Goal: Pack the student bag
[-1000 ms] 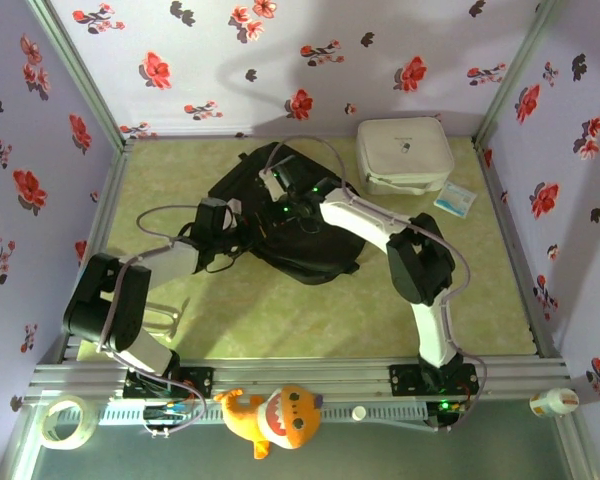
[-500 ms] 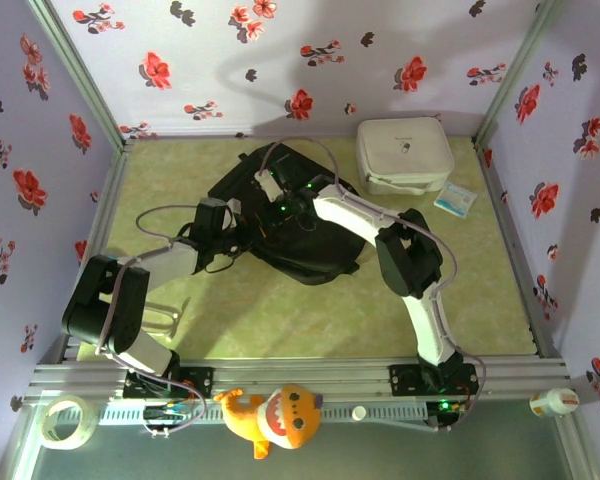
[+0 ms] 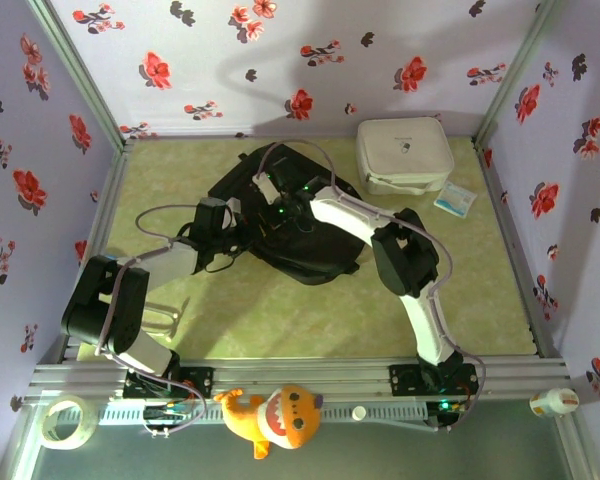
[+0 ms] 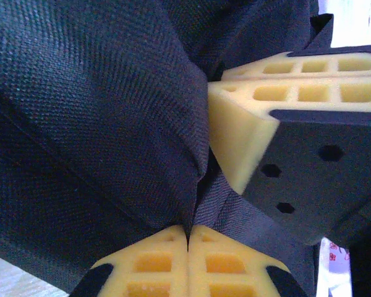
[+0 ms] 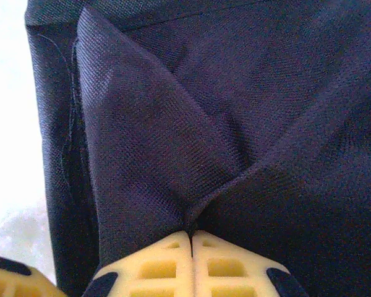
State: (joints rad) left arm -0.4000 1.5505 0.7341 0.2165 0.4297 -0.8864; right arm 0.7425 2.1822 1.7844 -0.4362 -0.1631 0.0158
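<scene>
Green bench (image 3: 280,320) has lots of bare room on its near side. The black student bag (image 3: 315,255) lies in the middle, toward the back wall. A white case (image 3: 403,153) sits by the back right corner, near the bag's edge. The left gripper (image 4: 187,230) has its jaws shut tight on a fold of the bag. The right gripper (image 5: 190,234) pinches another fold close by.

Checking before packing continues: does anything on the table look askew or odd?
Nothing looks spilled. The student bag lies rumpled, its fabric drawn into peaked folds where the left gripper and right gripper pinch it.
</scene>
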